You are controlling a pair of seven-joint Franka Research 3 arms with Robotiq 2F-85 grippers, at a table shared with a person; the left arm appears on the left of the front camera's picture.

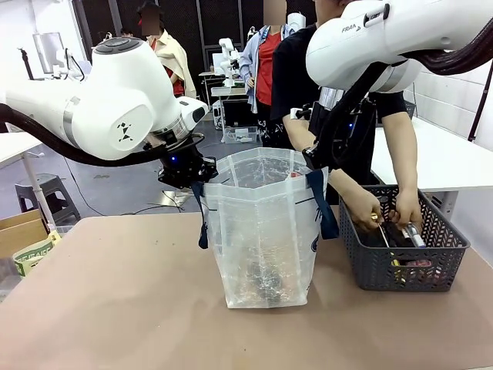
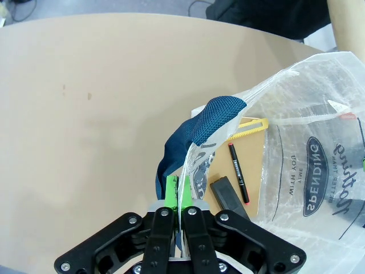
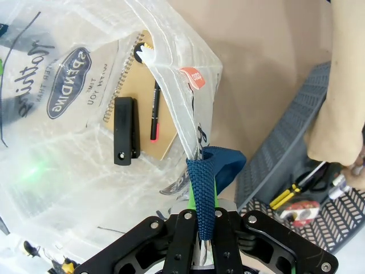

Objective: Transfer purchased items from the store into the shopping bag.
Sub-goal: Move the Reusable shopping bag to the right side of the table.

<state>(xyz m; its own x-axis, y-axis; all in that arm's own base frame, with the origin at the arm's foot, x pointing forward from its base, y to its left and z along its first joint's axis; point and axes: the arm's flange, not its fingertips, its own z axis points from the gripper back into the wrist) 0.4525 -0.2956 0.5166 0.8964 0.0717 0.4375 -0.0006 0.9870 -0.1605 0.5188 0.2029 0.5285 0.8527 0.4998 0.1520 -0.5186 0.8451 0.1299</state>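
Note:
The shopping bag (image 1: pixel 262 231) stands upright mid-table, its mouth held open from both sides. My left gripper (image 1: pixel 189 171) (image 2: pixel 179 197) is shut on the bag's left rim beside the navy handle (image 2: pixel 205 123). My right gripper (image 1: pixel 314 158) (image 3: pixel 201 214) is shut on the right rim and its navy handle (image 3: pixel 202 188). At the bag's bottom lie a brown notebook (image 2: pixel 248 162) (image 3: pixel 142 97), a red pen (image 2: pixel 238 180) and a black item (image 3: pixel 124 130). The store (image 1: pixel 400 258) (image 3: pixel 274 151), a grey mesh basket, sits right of the bag. Both the person's hands (image 1: pixel 385 212) are inside it among purchased items (image 3: pixel 285 200).
The person stands at the far side behind the basket, forearm (image 3: pixel 342 108) close to my right gripper. Bare tan tabletop (image 1: pixel 115 293) spreads left and in front of the bag. A cardboard box (image 1: pixel 19 235) sits off the table's left edge.

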